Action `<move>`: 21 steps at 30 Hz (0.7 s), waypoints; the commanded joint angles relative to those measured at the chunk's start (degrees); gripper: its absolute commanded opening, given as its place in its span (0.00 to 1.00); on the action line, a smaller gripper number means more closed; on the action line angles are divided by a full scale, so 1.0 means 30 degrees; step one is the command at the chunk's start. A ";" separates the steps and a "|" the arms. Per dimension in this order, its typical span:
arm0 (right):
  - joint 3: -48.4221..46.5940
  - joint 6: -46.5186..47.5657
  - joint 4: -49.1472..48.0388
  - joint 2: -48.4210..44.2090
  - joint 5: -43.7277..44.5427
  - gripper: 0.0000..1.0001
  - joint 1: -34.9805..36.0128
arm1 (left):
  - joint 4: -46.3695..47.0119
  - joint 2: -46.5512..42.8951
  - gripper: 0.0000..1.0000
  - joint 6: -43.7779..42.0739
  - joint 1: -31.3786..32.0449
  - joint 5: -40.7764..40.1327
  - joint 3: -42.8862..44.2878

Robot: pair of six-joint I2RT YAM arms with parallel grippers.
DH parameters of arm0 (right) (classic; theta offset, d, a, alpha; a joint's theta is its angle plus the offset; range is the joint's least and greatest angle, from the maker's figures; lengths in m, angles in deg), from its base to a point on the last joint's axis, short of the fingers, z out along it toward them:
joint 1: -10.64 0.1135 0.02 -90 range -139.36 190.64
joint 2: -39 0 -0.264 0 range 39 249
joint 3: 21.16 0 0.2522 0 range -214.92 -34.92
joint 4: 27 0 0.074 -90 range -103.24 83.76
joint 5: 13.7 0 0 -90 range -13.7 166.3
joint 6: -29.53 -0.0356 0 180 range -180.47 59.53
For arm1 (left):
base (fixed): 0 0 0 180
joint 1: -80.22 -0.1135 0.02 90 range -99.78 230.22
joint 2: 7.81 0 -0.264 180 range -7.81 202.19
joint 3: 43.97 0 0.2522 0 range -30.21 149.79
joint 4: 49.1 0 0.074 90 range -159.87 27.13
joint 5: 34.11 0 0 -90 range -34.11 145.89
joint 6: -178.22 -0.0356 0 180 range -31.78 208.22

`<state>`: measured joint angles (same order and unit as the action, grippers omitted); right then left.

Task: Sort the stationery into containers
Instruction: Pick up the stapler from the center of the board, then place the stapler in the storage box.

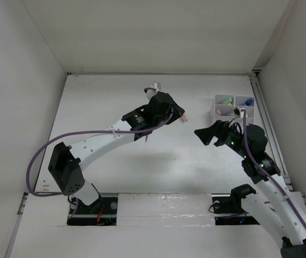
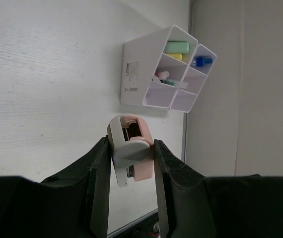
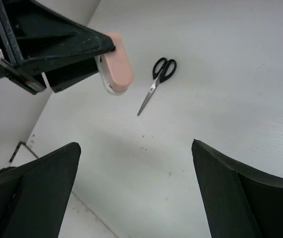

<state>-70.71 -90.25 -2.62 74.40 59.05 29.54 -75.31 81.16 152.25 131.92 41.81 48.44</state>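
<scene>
My left gripper point(image 2: 130, 163) is shut on a white-pink stapler point(image 2: 131, 148), held in the air above the table. The same stapler point(image 3: 117, 69) shows in the right wrist view, sticking out from the left fingers point(image 3: 57, 44). From above, the left gripper point(image 1: 182, 117) hangs left of the white divided container point(image 1: 233, 107). That container point(image 2: 131, 74) holds a light green marker point(image 2: 176, 47), a blue item point(image 2: 201, 61) and a pinkish piece point(image 2: 162, 77). Black-handled scissors point(image 3: 159, 79) lie flat on the table. My right gripper point(image 3: 136, 163) stands wide open with nothing between its fingers, just in front of the container point(image 1: 204, 134).
White walls close the table in at the back and on both sides. The container stands close to the right wall and its rail point(image 1: 266, 123). A purple cable point(image 1: 62, 137) loops along the left arm.
</scene>
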 commanded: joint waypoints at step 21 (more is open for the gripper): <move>0.3170 -0.0855 -0.9951 0.1267 -0.3037 0.86 0.0205 | 0.3300 -0.0623 0.00 -0.1480 -0.0447 0.6746 -0.0788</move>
<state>-61.12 -92.43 -24.37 78.75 51.24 29.54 -68.45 80.63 147.79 130.72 59.45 44.48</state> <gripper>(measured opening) 0.881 0.274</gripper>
